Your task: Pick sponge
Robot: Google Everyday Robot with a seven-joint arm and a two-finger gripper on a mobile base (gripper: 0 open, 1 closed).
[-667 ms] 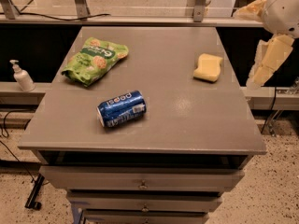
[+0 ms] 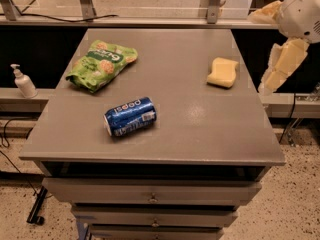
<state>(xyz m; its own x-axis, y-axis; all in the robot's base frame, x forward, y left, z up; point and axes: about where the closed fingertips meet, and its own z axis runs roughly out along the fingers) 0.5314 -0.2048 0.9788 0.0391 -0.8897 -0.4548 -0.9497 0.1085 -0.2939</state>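
Note:
The sponge [image 2: 223,72] is a small pale yellow block lying flat near the right edge of the grey table [image 2: 190,129]. My gripper [image 2: 257,53] hangs past the table's right edge, just right of the sponge and above table height. It is open and empty. One pale yellow finger [image 2: 283,64] points down and left, and the other finger [image 2: 264,12] is higher and points left. The gripper does not touch the sponge.
A blue Pepsi can [image 2: 130,116] lies on its side at the table's front centre. A green snack bag [image 2: 101,64] lies at the back left. A white pump bottle [image 2: 23,82] stands on a ledge left of the table. Drawers [image 2: 150,196] sit under the tabletop.
My gripper has shifted slightly to the left, toward the table's right edge. The sponge, can and bag have not moved.

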